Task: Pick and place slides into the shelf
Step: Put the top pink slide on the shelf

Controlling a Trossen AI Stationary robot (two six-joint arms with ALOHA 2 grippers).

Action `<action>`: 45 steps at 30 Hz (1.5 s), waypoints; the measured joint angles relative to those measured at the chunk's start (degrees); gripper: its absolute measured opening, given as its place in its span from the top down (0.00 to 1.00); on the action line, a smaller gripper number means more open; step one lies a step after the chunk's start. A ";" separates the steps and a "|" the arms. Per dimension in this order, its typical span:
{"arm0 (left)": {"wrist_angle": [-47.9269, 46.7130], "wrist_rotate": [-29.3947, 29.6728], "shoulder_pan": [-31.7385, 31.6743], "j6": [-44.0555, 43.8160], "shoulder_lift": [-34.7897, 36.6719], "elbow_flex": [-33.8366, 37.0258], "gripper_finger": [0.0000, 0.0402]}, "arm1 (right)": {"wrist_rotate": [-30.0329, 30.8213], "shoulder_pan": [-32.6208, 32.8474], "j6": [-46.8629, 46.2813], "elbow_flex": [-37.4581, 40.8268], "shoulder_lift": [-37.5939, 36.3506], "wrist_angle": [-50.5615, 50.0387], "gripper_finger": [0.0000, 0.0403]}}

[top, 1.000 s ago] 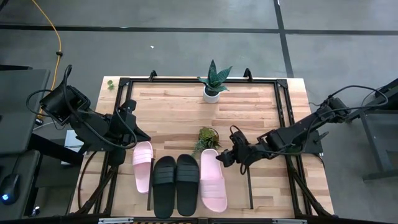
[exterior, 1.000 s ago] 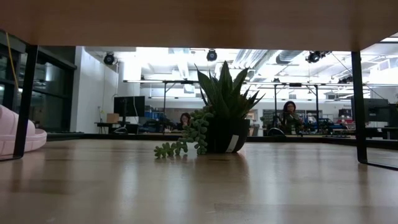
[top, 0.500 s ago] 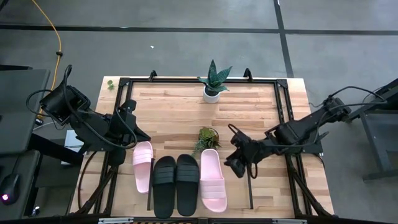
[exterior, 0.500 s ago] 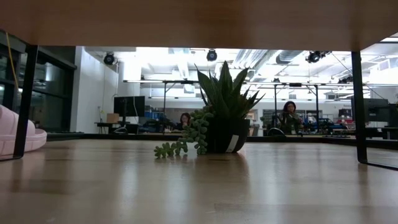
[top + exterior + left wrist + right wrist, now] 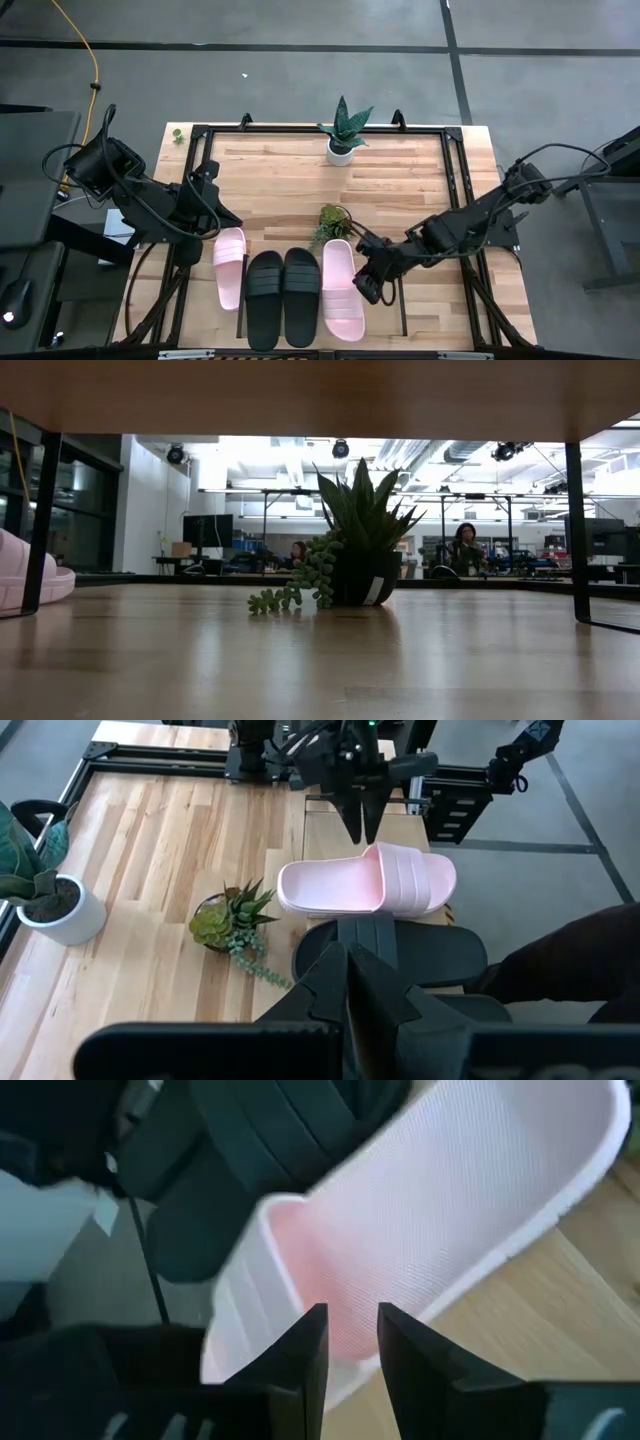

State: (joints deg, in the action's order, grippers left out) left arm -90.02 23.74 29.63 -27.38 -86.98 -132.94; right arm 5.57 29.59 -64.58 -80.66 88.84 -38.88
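**Reaching for the outer pink slide beside the trailing succulent**

Seen from above, four slides lie side by side at the near edge of the wooden worktop, on the low shelf board: a pink slide (image 5: 229, 266), two black slides (image 5: 283, 297) in the middle, and a second pink slide (image 5: 341, 288). The small trailing succulent (image 5: 331, 219) stands just beyond the heel end of that second pink slide and serves as the landmark. A taller potted plant (image 5: 343, 131) stands well beyond it, toward the far edge.

The right gripper (image 5: 367, 283) sits just beside the second pink slide, on the side away from the black pair, a little nearer the front edge than the succulent. Its wrist camera shows the two dark fingers (image 5: 300, 1360) narrowly apart over the slide's pale footbed, near the ribbed strap; whether they pinch anything cannot be told. The left gripper (image 5: 365, 982) waits near the first pink slide, its fingers clenched on nothing.

The slides look like moulded foam: probably light, slightly springy and matte rather than slippery, not fragile. A pinch on the thin sidewall or the strap's edge would likely hold best; the strap may flex, letting the slide swing when lifted.
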 joint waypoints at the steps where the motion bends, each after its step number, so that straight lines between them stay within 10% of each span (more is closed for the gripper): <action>1: 0.00 -0.05 0.00 0.00 0.00 0.00 0.99 | 0.90 0.28 -0.86 0.00 -0.10 0.09 0.81; 45: 0.01 -3.61 0.00 1.42 0.00 0.02 0.99 | -10.07 0.71 -6.97 -0.02 6.44 0.98 0.87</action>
State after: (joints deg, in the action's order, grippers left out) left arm -90.01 20.13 29.63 -25.96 -86.98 -132.92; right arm -4.50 30.30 -71.55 -80.68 95.28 -37.90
